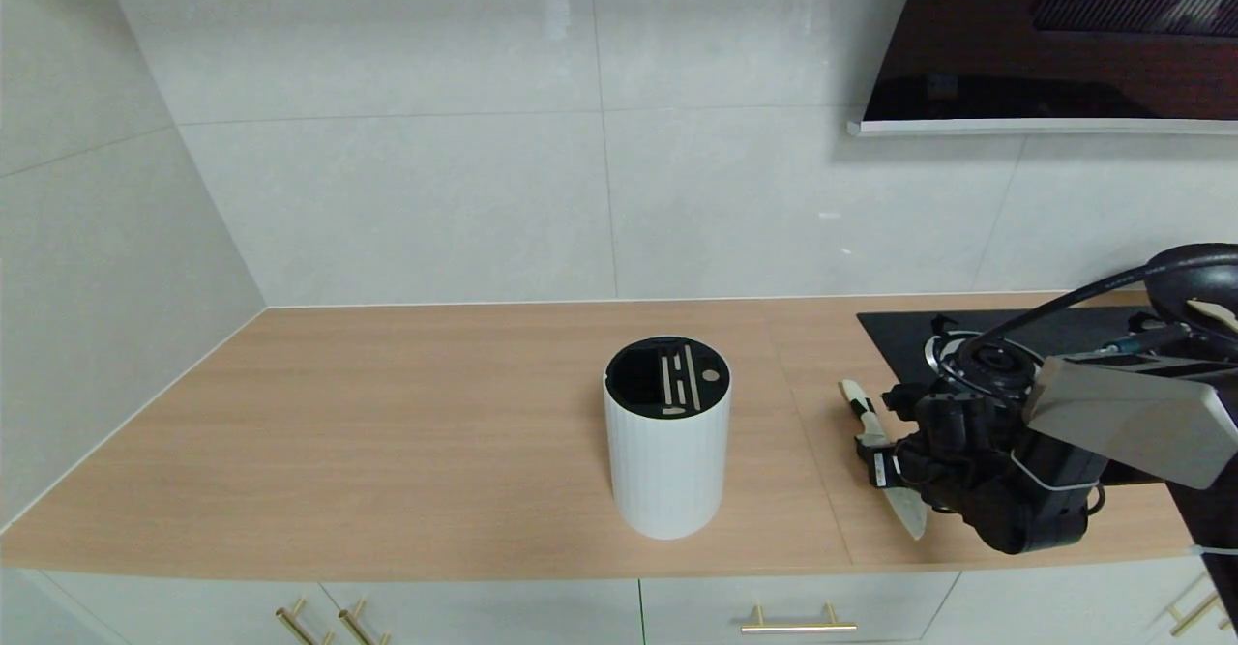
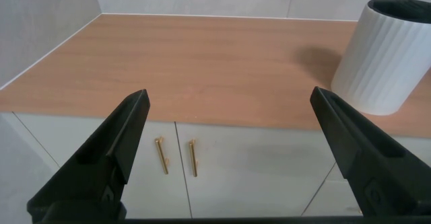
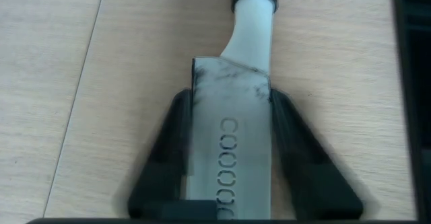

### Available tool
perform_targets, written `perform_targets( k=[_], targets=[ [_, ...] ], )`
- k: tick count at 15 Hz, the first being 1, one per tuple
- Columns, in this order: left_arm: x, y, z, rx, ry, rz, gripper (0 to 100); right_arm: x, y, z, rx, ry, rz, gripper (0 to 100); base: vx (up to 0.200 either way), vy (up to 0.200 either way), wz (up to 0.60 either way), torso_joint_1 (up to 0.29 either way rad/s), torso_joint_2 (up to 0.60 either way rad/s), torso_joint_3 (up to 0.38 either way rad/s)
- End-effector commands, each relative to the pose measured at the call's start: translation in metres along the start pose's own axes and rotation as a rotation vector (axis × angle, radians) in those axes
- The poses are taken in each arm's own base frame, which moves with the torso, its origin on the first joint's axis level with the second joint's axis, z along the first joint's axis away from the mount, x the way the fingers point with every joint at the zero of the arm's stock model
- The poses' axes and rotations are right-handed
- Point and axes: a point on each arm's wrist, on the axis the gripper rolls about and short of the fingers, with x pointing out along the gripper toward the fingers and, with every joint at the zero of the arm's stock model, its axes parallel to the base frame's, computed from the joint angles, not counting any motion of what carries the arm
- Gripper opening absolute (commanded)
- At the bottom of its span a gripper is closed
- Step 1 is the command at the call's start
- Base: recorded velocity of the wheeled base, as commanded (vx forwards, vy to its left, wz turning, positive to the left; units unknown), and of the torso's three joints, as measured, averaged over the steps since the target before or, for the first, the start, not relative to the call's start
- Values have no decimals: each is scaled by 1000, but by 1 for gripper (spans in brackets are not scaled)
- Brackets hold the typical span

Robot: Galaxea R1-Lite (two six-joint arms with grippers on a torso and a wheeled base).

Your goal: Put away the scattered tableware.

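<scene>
Pick-up step judged in hand. Knife laid flat on counter, 3 o'clock of white holder; blade clenched by right gripper. Left gripper released, 7 o'clock of holder. Next: lift required, tip turned down over slot.

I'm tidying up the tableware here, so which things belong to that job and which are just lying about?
For the job:
knife, lying on the counter
white holder with a slotted top
right pincer, closed on the knife's blade

Just lying about:
stove
range hood
cabinet handles
</scene>
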Motion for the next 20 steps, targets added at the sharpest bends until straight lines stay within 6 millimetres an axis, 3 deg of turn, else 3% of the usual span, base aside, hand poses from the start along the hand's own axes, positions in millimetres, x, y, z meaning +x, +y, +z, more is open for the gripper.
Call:
perform_targets(
  k=[1, 5, 9, 12, 14, 17, 18, 19, 20],
  targets=[
    [0, 0, 0, -1, 0, 0, 100, 1, 0, -4, 0, 14, 0, 0, 0, 0, 0, 0, 0, 0],
    [0, 0, 0, 1, 0, 0, 100, -4, 0, -2, 1, 10, 0, 0, 0, 0, 0, 0, 0, 0],
    [0, 0, 0, 1, 0, 0, 100, -32, 6, 20, -4, -104, 16, 0, 0, 0, 0, 0, 0, 0],
    [0, 0, 0, 7, 0, -1, 100, -65, 6, 47, -3, -173, 18, 0, 0, 0, 0, 0, 0, 0],
    [0, 0, 0, 5, -3, -1, 100, -104, 10, 83, 0, -293, 24, 0, 0, 0, 0, 0, 0, 0],
    [-18, -2, 51, 4, -127, -103, 100, -152, 32, 125, -16, -434, 75, 0, 0, 0, 0, 0, 0, 0],
    [-18, -4, 68, 9, -97, -183, 100, -165, 43, 138, -24, -460, 102, 0, 0, 0, 0, 0, 0, 0],
    [-8, -7, 85, 10, -24, -267, 100, -176, 53, 151, -31, -479, 121, 0, 0, 0, 0, 0, 0, 0],
    [14, -10, 106, 3, 81, -323, 100, -191, 61, 168, -32, -500, 129, 0, 0, 0, 0, 0, 0, 0]
  ],
)
